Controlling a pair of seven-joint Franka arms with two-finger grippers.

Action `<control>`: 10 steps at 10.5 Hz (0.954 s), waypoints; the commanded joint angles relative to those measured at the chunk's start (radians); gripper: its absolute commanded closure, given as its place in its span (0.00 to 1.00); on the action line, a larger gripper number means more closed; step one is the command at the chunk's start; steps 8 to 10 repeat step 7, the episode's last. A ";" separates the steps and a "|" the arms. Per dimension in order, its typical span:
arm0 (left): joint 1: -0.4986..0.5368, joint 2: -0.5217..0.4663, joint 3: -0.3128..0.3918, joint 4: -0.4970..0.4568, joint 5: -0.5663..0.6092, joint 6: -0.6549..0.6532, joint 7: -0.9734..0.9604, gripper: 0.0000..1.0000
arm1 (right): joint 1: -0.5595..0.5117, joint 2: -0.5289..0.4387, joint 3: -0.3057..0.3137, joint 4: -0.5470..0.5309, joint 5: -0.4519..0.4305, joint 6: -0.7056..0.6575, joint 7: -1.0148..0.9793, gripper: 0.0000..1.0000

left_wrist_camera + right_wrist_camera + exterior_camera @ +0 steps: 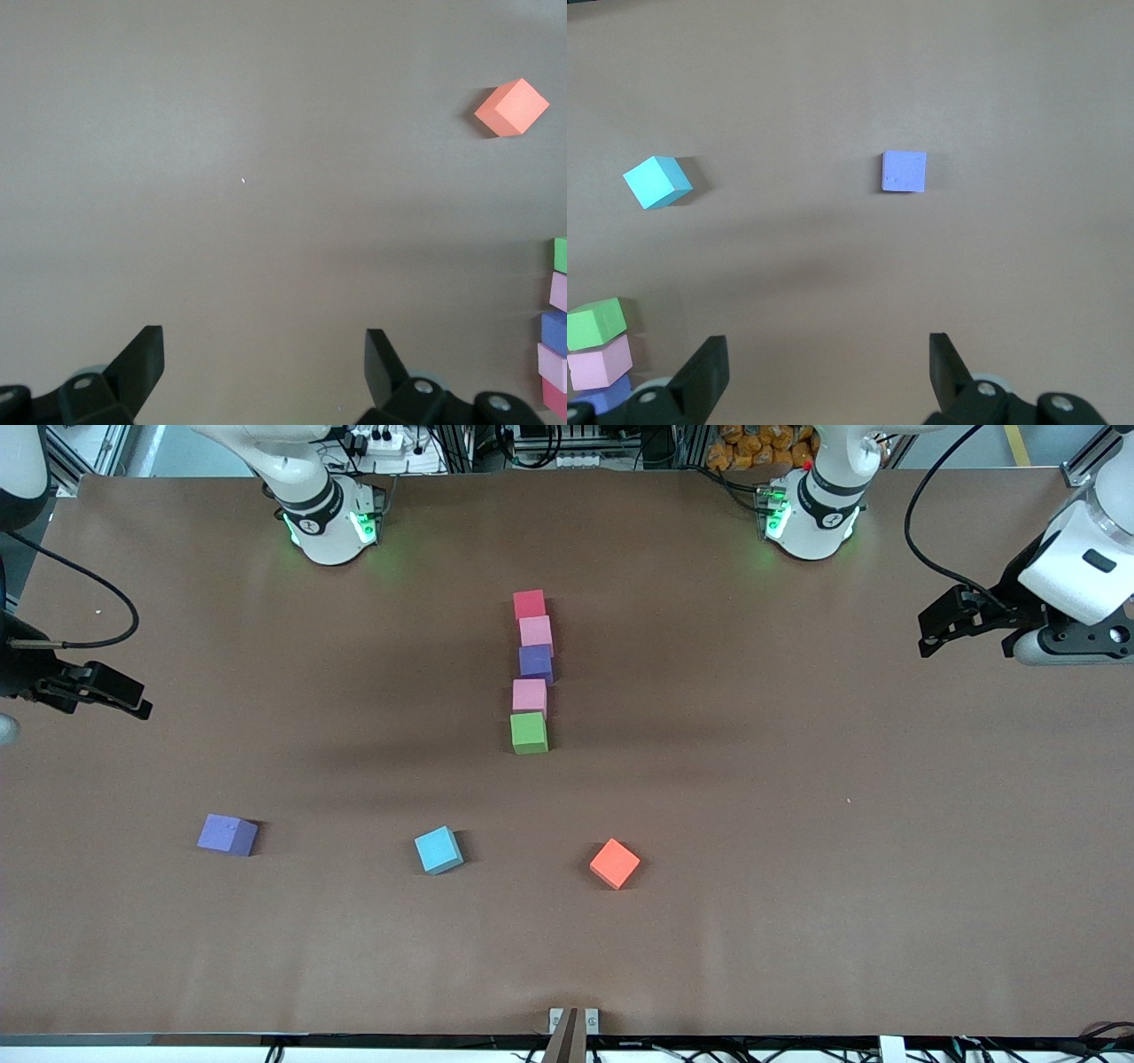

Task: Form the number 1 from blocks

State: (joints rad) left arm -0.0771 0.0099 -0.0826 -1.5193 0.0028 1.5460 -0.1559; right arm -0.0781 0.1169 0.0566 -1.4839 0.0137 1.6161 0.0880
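Five blocks stand in one straight column at the table's middle. Going from the robots' bases toward the front camera they are red (529, 603), pink (535, 631), purple (535, 662), pink (529, 694) and green (529, 732), each touching or nearly touching its neighbour. My left gripper (926, 633) hangs open and holds nothing over the left arm's end of the table. Its wrist view (264, 354) catches the column at its border, with the green block (561, 254) there. My right gripper (133, 695) is open and bare over the right arm's end (828, 363).
Three loose cubes lie nearer to the front camera than the column: a second purple cube (227, 834) toward the right arm's end, a cyan cube (438, 849) and an orange cube (614, 863). The brown table (797, 824) spreads wide around them.
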 commanded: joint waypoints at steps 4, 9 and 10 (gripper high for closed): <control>0.013 0.012 0.001 0.025 -0.020 -0.003 0.009 0.00 | -0.014 0.012 0.014 0.027 0.011 -0.012 -0.008 0.00; 0.013 0.012 0.001 0.022 -0.021 -0.003 0.007 0.00 | -0.015 0.014 0.014 0.027 0.009 -0.012 -0.013 0.00; 0.013 0.012 0.001 0.022 -0.021 -0.003 0.007 0.00 | -0.015 0.014 0.014 0.027 0.009 -0.012 -0.013 0.00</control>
